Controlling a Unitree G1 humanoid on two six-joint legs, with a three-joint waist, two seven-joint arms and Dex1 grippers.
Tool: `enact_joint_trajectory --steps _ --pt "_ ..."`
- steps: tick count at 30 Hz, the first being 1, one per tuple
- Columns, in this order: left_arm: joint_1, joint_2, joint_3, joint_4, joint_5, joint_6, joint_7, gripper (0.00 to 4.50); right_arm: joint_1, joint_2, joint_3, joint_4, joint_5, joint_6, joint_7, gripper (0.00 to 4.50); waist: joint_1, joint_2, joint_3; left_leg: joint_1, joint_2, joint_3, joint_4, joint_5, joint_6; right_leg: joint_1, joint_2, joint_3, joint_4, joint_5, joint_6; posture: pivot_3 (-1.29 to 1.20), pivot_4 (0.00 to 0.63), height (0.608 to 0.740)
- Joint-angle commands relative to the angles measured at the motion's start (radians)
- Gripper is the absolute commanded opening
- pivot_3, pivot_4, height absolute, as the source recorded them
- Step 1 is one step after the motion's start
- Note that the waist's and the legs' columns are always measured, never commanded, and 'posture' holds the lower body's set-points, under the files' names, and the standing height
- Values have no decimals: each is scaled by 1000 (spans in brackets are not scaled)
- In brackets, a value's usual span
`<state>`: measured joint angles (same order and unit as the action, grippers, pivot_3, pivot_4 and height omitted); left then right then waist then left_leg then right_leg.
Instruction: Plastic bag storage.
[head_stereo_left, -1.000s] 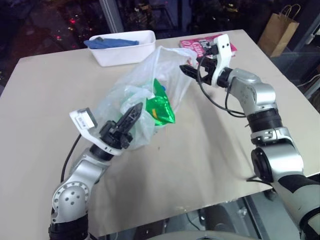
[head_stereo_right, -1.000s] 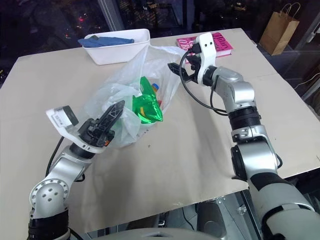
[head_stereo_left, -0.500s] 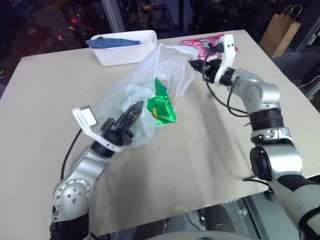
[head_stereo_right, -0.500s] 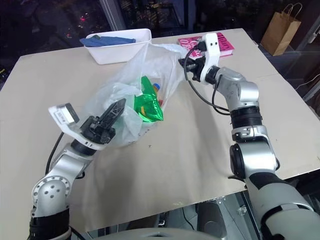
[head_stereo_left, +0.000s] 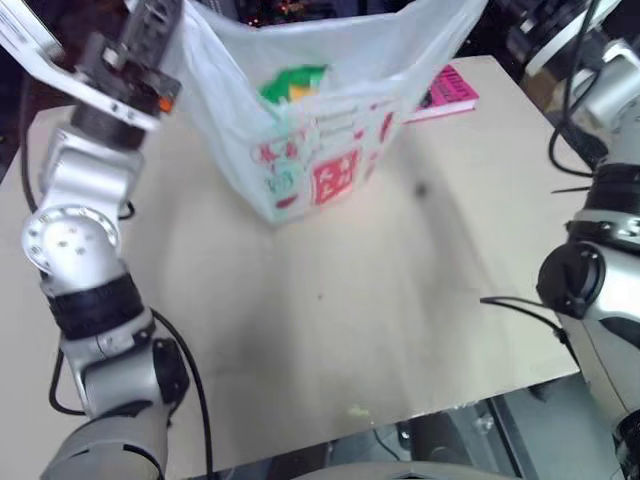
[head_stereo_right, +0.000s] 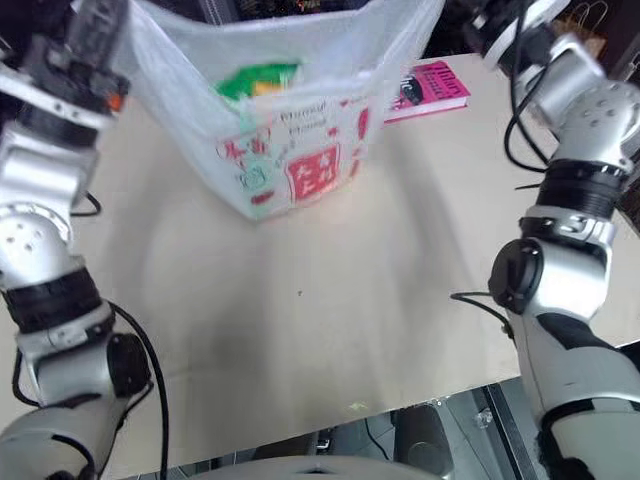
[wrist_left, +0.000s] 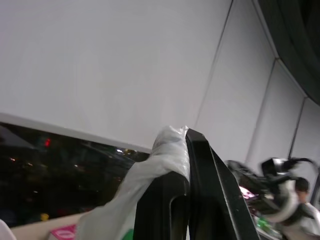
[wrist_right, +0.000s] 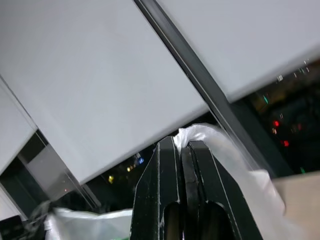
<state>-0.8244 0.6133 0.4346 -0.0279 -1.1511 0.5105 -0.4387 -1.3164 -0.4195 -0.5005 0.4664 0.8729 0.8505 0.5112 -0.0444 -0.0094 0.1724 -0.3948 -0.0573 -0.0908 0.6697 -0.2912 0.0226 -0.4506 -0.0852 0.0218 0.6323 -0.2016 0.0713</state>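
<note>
Hanging plastic bag (head_stereo_left: 320, 120) above beige table (head_stereo_left: 330, 330).

A broad beige table (head_stereo_left: 330, 300) with a matte top takes up most of the head views, its near edge running across the lower part of the frame. A pink book (head_stereo_right: 432, 88) lies on it toward the upper right. Past the table's near edge, at the bottom, a dark floor (head_stereo_left: 450, 445) shows. In the wrist views, large pale grey panels (wrist_left: 100, 65) with thin seams and a dark beam (wrist_right: 200, 85) stand above dark window glass (wrist_left: 55, 160) dotted with small red and yellow lights.
</note>
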Motion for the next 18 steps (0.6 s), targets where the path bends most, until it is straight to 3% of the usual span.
enact_joint_trajectory --steps 1,7,8,10,12,16,18 --pt "-63 44 51 91 47 -36 -32 0 -21 -40 -13 -61 27 -8 8 80 -5 0 0 0 0 0 0 0 0 0 0 0 0 0 0 0 150 740" --pt "-32 47 57 157 143 -61 -48 0 43 -66 33 -118 28 36 54 80 -19 0 0 0 0 0 1 0 0 0 0 1 2 0 0 0 150 740" --pt "-17 51 66 162 155 -61 -47 262 65 -80 44 -140 34 57 77 615 -20 0 0 0 0 0 1 0 0 -1 0 1 2 0 0 0 150 740" --pt "15 58 83 149 153 -45 -56 869 113 -113 55 -182 59 105 121 1308 -21 0 0 0 1 1 1 0 0 -1 -1 1 3 0 0 0 150 740" --pt "76 75 98 108 143 -9 -71 1757 203 -166 73 -258 90 164 190 2261 -20 0 0 0 1 0 1 0 0 -2 -1 1 3 0 0 0 150 740" --pt "347 113 182 0 85 107 -107 3686 528 -269 98 -507 138 256 273 4260 -22 0 -1 0 3 1 0 0 0 -2 -1 1 3 0 0 0 150 740" --pt "506 110 226 -83 50 161 -112 4469 686 -301 105 -590 107 249 262 4500 -23 0 -1 0 3 2 0 0 1 -3 -1 2 4 0 0 0 150 740"
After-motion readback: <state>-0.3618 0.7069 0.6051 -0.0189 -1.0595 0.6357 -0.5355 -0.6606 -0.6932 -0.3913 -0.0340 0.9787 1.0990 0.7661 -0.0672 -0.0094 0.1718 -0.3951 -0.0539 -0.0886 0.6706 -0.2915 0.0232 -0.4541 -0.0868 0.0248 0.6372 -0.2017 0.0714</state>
